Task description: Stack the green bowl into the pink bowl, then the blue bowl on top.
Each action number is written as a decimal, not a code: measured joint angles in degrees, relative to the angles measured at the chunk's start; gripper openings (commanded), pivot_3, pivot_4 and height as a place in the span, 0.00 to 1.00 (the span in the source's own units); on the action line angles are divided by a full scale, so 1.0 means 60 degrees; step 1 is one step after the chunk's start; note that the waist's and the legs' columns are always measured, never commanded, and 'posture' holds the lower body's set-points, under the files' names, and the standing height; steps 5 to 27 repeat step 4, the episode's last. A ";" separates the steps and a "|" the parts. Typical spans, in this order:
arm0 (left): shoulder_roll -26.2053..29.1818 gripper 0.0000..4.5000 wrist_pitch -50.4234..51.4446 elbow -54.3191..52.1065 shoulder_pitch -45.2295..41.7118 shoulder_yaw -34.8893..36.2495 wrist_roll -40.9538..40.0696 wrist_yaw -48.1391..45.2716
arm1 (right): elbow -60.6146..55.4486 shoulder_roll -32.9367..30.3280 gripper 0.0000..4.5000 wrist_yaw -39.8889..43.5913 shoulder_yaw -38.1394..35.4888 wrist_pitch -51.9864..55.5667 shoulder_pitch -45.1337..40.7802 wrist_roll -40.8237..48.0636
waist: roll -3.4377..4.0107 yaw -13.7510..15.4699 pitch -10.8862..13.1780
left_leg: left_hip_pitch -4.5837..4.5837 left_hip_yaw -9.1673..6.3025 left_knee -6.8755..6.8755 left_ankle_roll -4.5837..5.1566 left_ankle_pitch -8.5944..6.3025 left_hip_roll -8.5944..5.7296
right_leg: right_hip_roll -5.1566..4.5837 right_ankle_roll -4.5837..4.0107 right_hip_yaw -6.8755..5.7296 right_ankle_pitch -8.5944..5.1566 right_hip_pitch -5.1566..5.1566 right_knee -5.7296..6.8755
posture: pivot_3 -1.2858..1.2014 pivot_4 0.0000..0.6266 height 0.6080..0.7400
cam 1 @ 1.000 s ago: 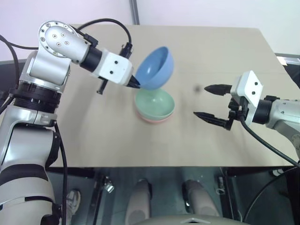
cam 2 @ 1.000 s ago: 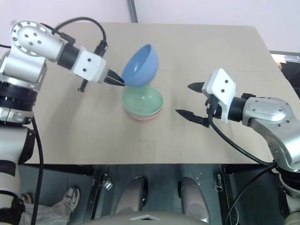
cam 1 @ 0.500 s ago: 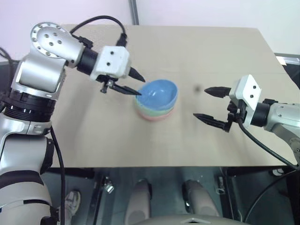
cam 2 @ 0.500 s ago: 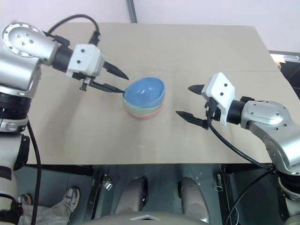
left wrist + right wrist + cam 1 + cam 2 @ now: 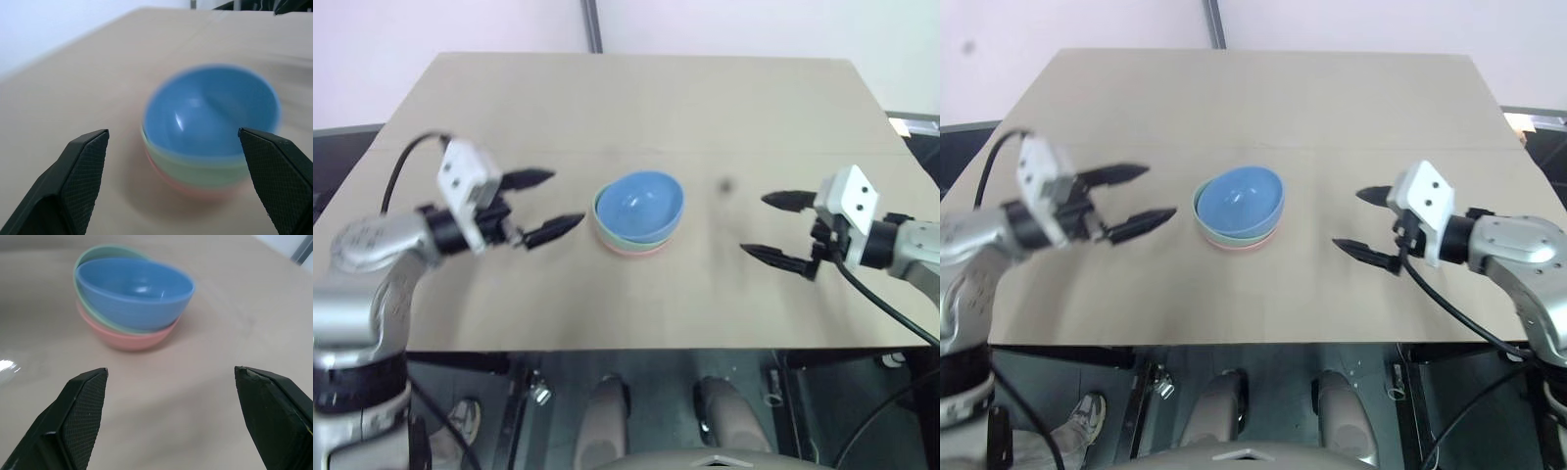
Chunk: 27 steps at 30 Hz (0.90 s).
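Tan, smooth and flat: the table, with a thin seam running across it and a small dark spot right of the middle. Behind its far edge, a pale wall and a dark pole. Off to the right side, something dark, cut off and too small to tell.

In the middle of the table, three small round plastic bowls, plain and shiny, nested in one stack. At the bottom, pink, with just its rim and lower wall peeking out. Inside it, green, seen as a thin rim. On top, blue, sitting a bit tilted, maybe not fully settled, though hard to be sure from these angles. Insides of the pink and green ones hidden.

Left of the stack, the left claw, black and pointy, spread wide and holding nothing, aimed at the bowls but apart from them. Blurry in the left wrist view, so edges of the stack look soft there.

Right of the stack, well apart, the right claw, also spread wide and holding nothing, tips facing the bowls. Rough, bumpy pads on the inner faces of its fingers. White housing behind each claw, with a black cable trailing off.
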 measured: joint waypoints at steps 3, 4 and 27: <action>0.0015 0.99 0.0408 -0.0692 0.1557 0.1101 -0.0624 -0.0083 | -0.0232 -0.0341 1.00 0.0397 -0.0601 -0.0003 0.0600 0.0290 | -0.0006 0.0059 -0.0004 | 0.0035 -0.0001 0.0009 0.0000 -0.0001 -0.0003 | -0.0005 0.0002 -0.0003 -0.0002 0.0038 -0.0004 | 0.52 0.24 1.00; 0.0053 0.99 0.0422 -0.0864 0.2051 0.1508 -0.0751 -0.0139 | -0.0311 -0.0410 1.00 0.0476 -0.0770 0.0005 0.0708 0.0394 | -0.0014 0.0068 -0.0009 | 0.0041 -0.0001 0.0013 0.0000 -0.0001 -0.0003 | -0.0004 0.0002 -0.0004 -0.0005 0.0043 -0.0007 | 0.52 0.24 1.00; 0.0053 0.99 0.0422 -0.0864 0.2051 0.1508 -0.0751 -0.0139 | -0.0311 -0.0410 1.00 0.0476 -0.0770 0.0005 0.0708 0.0394 | -0.0014 0.0068 -0.0009 | 0.0041 -0.0001 0.0013 0.0000 -0.0001 -0.0003 | -0.0004 0.0002 -0.0004 -0.0005 0.0043 -0.0007 | 0.52 0.24 1.00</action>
